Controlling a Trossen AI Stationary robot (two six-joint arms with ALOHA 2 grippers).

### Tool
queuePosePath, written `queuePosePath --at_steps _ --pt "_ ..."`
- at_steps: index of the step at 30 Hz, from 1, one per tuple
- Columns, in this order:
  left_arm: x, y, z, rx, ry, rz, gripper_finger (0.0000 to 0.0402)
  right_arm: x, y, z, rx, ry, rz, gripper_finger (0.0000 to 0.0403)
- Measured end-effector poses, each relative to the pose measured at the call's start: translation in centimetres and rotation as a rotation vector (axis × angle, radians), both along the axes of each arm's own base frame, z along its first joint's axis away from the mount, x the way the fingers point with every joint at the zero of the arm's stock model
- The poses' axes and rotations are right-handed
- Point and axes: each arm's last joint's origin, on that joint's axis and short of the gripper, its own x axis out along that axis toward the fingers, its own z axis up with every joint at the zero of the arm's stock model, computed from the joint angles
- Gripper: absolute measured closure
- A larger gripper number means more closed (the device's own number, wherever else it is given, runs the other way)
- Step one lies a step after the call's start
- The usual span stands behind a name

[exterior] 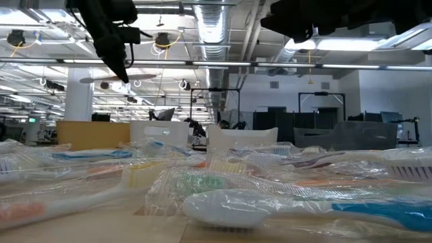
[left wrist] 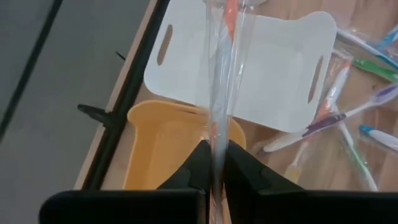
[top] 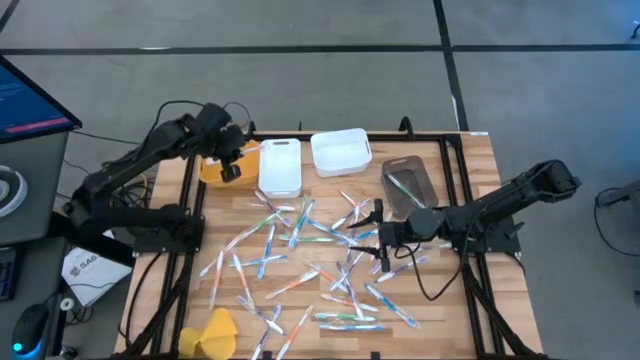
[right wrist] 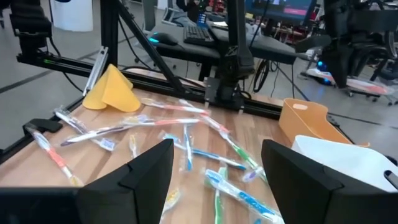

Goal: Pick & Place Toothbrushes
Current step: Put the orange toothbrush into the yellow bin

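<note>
High view, lower centre of frame: toothbrushes [top: 310, 262] lying scattered in clear wrappers across the wooden table [top: 470, 160], yellow cloth lump [top: 212, 331] sitting at lower left. Right of centre: right gripper [top: 377, 236] hovering over the pile, fingers spread wide, holding nothing. Farther up: brown bin [top: 408, 187], two white bins [top: 280, 166] [top: 341, 151] and orange bin [top: 215, 170] standing in a row along the upper edge. Upper left: left gripper [top: 231, 172] hanging above the orange bin, fingers pinched tight on one wrapped toothbrush [left wrist: 219, 74], orange handle showing through the wrapper in the left wrist view.
</note>
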Motion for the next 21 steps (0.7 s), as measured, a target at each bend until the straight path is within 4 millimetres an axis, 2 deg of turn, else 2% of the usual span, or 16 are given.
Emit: queuePosePath --at_steps 9,15,21 --pt "-0.3 2.4 -1.1 -0.045 -0.002 0.062 0.0387 0.0 -0.1 0.1 0.024 -0.009 -0.006 0.0163" --pt "-0.4 3.2 -1.9 -0.035 0.019 0.045 0.0387 0.1 -0.1 0.1 0.039 -0.008 -0.01 0.0163" --pt "-0.8 3.5 -4.5 -0.018 0.048 0.0 0.0387 0.0 -0.1 0.1 0.056 -0.006 -0.012 0.0163"
